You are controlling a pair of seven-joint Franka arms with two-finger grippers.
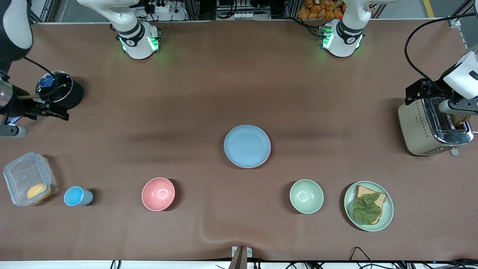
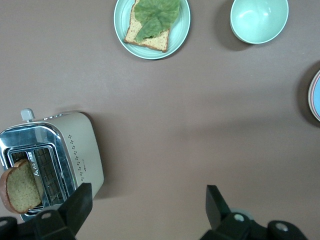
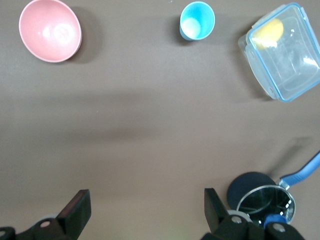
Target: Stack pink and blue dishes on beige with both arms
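Blue plate [image 1: 247,146] tops the stack mid-worktop [image 1: 239,93]; pink rim shows under it at 6 o'clock. Left end effector [image 2: 145,210] fingers apart, empty, up over the toaster [image 1: 433,127]. Right end effector [image 3: 145,210] fingers apart, empty, up by the black pot [image 1: 59,91].

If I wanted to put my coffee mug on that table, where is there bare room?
The widest bare stretch lies between the robot bases and the blue plate. Another lies between that plate and the toaster. The strip nearest the front camera is crowded: lidded box, blue cup, pink bowl, green bowl and bread plate.
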